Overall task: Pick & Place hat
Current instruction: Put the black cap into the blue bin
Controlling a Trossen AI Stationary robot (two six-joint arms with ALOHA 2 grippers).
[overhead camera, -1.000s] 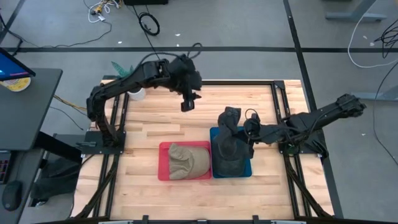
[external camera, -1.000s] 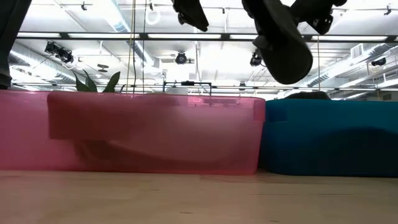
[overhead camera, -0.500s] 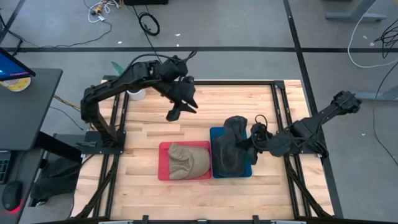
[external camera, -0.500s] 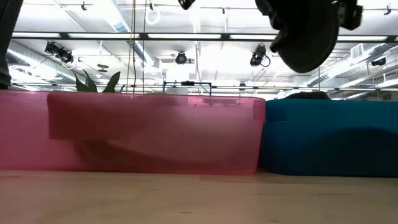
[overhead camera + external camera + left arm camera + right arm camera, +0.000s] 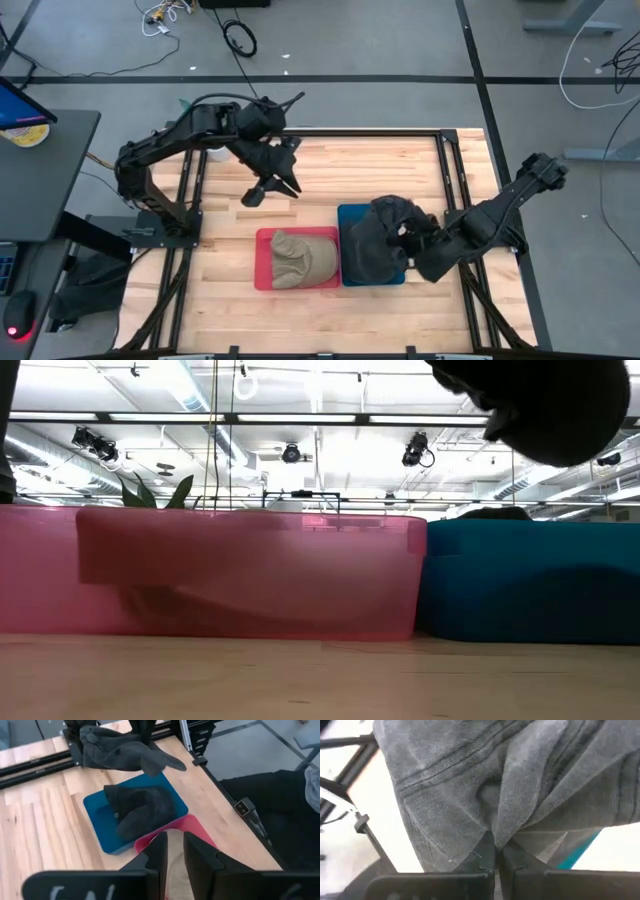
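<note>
Grey fabric fills my right wrist view: the right gripper (image 5: 494,851) is pinched closed on a dark hat (image 5: 395,212), held above the blue bin (image 5: 347,213). A second dark hat (image 5: 142,810) lies in that bin, and a tan hat (image 5: 303,258) in the red bin (image 5: 262,258) beside it. From the low view I see only the carried hat's underside, cut off at the frame's edge. My left gripper (image 5: 270,185) hovers over the worktop (image 5: 400,165), fingers slightly parted, holding nothing.
</note>
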